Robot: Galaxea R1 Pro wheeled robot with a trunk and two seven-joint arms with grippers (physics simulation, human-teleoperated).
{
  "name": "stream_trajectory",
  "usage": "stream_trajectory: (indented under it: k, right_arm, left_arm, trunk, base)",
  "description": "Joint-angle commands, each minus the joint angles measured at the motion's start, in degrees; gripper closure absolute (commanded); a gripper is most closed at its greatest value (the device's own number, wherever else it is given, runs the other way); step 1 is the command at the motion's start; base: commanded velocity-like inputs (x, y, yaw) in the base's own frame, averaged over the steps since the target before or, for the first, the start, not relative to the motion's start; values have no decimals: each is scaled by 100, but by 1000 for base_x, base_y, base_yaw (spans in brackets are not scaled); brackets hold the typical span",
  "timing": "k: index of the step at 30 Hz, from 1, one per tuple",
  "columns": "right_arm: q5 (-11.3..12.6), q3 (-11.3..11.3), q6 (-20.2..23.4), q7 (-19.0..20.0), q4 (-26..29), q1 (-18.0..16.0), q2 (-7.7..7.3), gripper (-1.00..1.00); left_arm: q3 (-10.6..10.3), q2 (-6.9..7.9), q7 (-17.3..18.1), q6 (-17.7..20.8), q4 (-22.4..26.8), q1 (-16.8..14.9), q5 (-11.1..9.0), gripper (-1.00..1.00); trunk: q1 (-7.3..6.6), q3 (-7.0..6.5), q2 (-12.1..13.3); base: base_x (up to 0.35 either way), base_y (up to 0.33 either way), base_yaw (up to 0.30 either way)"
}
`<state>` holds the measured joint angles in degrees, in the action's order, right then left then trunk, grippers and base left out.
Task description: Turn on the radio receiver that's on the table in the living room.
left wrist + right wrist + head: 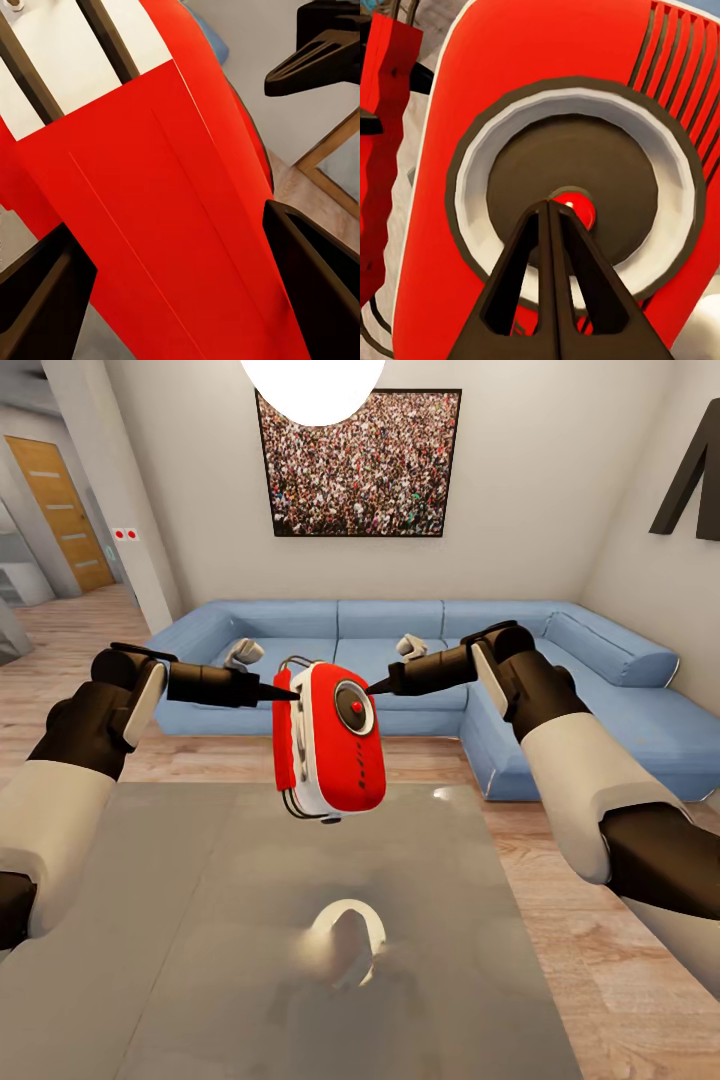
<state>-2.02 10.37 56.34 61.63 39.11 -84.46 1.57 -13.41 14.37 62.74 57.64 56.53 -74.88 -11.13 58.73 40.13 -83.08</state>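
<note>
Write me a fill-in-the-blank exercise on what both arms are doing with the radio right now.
1. The left end effector holds the radio receiver above the ____.
2. The right end effector is closed, its tip at the dial's ____ centre.
3. Behind the radio stands a ____ sofa.

Missing words: table; red; blue

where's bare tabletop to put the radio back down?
Nearly all of the table is bare: the broad grey stretch under the radio receiver, out to both side edges. It's crowded only above the far edge, where left gripper and right gripper meet the radio.
</note>
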Motion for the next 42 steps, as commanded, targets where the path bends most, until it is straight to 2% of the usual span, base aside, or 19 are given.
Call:
stream_trajectory:
  k: [1, 42]
  right_arm:
    - [0, 0, 0, 0, 0, 0, 0, 100]
    - [4, 0, -1, 5, 0, 0, 19, 100]
  left_arm:
    - [4, 2, 2, 19, 7, -1, -47, 100]
    - [36, 24, 13, 45, 263, -3, -59, 100]
  trunk:
    - [0, 0, 0]
    - [0, 0, 0]
  base:
    - [0, 0, 0]
    - [0, 0, 0]
